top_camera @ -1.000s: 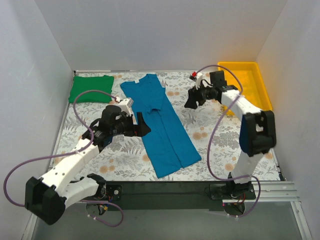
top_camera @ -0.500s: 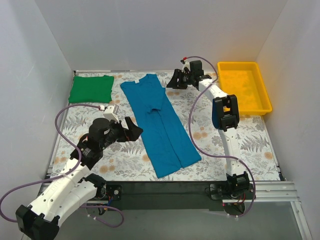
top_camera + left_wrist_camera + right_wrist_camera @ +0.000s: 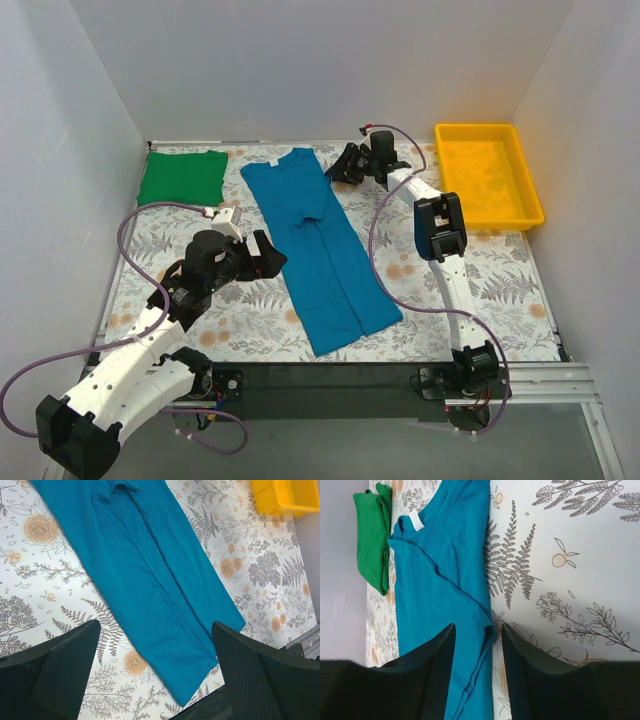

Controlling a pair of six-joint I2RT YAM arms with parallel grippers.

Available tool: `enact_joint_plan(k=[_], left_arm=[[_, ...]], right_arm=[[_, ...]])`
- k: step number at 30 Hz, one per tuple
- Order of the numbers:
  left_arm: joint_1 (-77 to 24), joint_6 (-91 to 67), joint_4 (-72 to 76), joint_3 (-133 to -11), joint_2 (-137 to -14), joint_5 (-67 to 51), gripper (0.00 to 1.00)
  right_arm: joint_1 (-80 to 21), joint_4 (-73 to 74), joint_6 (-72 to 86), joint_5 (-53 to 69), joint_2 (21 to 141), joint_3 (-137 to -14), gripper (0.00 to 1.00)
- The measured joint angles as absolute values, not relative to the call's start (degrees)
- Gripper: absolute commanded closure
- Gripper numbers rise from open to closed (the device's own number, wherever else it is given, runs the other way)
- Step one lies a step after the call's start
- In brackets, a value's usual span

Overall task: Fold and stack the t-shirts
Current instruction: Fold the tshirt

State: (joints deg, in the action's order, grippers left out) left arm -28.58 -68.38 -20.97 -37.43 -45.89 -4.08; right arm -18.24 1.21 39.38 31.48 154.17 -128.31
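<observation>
Step in hand: judged to be the cross-fold of the teal-blue t-shirt (image 3: 318, 240), with neither arm gripping it yet.
Teal-blue t-shirt, position: flat on the table (image 3: 480, 290) as a long narrow strip, collar end at the far edge near the middle and hem towards the near edge.
Green t-shirt (image 3: 182, 178): folded and lying in the far left corner, well apart from the strip.
Right gripper (image 3: 345, 168): at the strip's collar end on its right edge. Jaws are partly apart; the wrist view shows the cloth edge in the gap, not pinched.
Left gripper (image 3: 268, 255): just beside the strip's left edge at mid-length, jaws wide apart and empty.
Recommendation, grasp: bring the right fingers down over every layer at that edge before pinching, or the sleeve tucked beneath may slip out.
Recommendation, left arm: take the opposite collar corner so the end lifts level.
Recommendation, fold: carry it low towards the hem and align the edges.
Risk: a one-sided lift may skew the strip.
Yellow tray (image 3: 520, 222): far right corner, not involved.
</observation>
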Motion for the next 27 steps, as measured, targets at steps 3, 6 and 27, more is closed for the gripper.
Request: enact_joint_plan(k=[3,6,27], left_arm=[[-28.60,-68.38,-20.95,-37.43,-46.22,-3.90,0.07],[-28.58,-68.38,-20.97,-37.43,-46.46,-3.86,0.07],[-28.60,-68.40,-20.95,-37.43,-46.87,-3.81,0.07]], right_arm=[[-18.17,-0.05,41.58,31.73,154.85,-128.29,0.59],[-18.02,-0.89,43.03,31.90,155.33,-128.29,0.66],[-17.04,-3.55,44.62,35.83,156.92,-128.40,0.99]])
